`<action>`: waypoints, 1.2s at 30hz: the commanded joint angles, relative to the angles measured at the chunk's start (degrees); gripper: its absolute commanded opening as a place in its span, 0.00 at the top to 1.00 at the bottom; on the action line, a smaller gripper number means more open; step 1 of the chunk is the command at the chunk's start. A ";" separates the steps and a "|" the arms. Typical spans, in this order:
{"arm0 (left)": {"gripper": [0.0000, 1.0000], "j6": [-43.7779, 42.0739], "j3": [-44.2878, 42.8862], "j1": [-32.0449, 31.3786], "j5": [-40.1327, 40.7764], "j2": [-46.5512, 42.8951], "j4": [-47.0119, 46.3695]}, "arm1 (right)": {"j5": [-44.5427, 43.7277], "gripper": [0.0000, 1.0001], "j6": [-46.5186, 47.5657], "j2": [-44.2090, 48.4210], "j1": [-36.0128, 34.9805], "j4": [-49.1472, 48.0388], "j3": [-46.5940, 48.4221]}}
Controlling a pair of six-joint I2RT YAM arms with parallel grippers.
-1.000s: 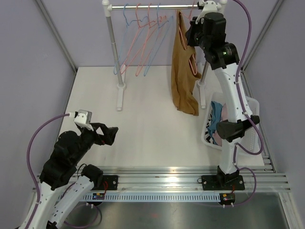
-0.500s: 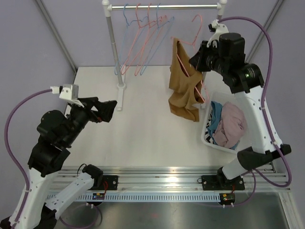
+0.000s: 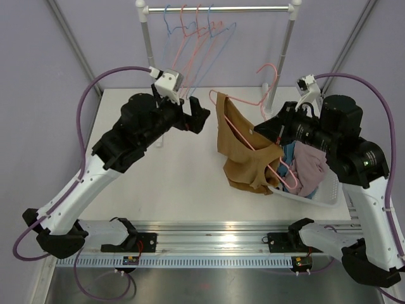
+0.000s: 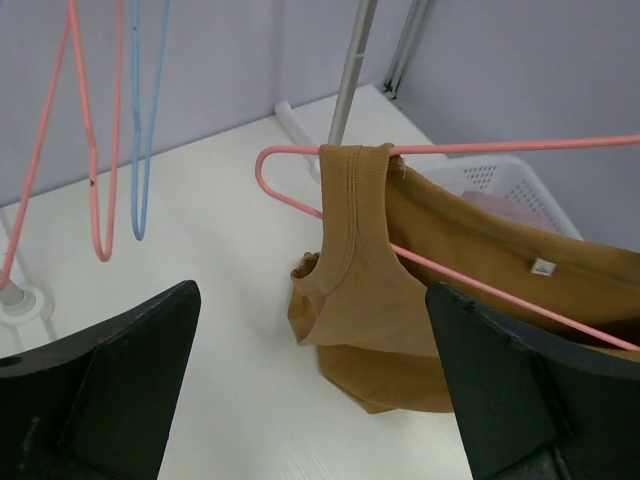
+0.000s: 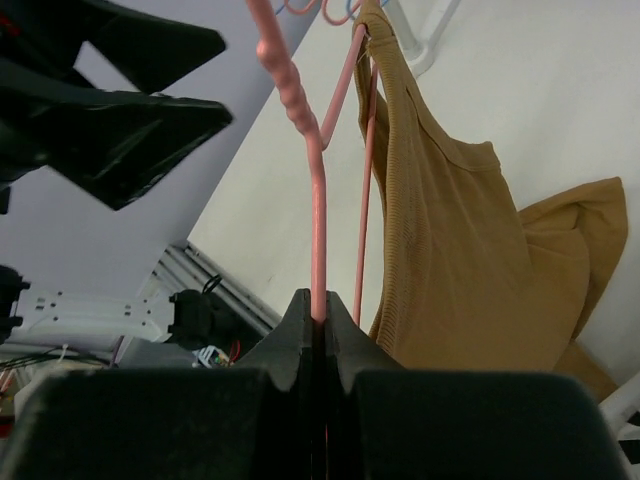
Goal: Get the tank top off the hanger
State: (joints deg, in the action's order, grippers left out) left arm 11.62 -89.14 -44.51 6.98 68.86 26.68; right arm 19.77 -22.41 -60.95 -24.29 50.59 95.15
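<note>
Hanger (image 3: pixel 235 130) retention is by the right claw (image 3: pixel 261 130): its jaws are pinched fully together on the pink shoulder wire just past the twisted neck. A grip near the neck is judged to give control of the tilt of the whole frame from a single hold. The hanger is off the rack rail (image 3: pixel 218 9) and is held high over the bench (image 3: pixel 158 183), tilted, with one shoulder end pointing toward 10 o'clock in the top view.

The tank top (image 3: pixel 243 155), tan in colour, is on the hanger. One strap is looped over the raised shoulder end. The body drapes toward 5 o'clock, and its hem hangs in the air above the bench beside the white basket (image 3: pixel 319 201). Contact with the basket cannot be confirmed.

The left claw (image 3: pixel 201 118) stands at 9 o'clock of the raised strap, jaws at full spread and holding nothing. In the left wrist view the strap lies ahead of the jaws, centred in their gap and not touching. This placement is judged to present the strap for a pinch, so that the garment can be drawn off toward 9 o'clock while the right claw braces the wire.

Risk: the strap seam may snag on the bend of the wire.
</note>
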 commanded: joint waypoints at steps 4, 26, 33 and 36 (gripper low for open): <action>0.07 -5.28 1.78 -4.53 4.00 2.76 -7.78 | 9.49 1.00 -3.25 5.75 -0.49 -7.51 -4.01; 1.00 2.17 11.18 -2.69 31.42 -1.26 -4.54 | 17.31 1.00 5.80 12.42 -0.40 -11.29 -16.48; 1.00 12.89 15.13 6.87 26.69 -5.84 2.58 | 22.42 1.00 9.40 17.00 -0.40 -18.05 -22.99; 1.00 15.01 18.11 10.66 16.00 -8.21 1.80 | 23.73 1.00 9.84 19.28 -0.32 -23.05 -27.90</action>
State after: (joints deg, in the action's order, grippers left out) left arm 21.67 -73.12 -37.82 27.07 63.11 28.51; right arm 39.44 -14.70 -44.29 -24.38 35.46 69.65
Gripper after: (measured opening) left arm 0.024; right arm 0.036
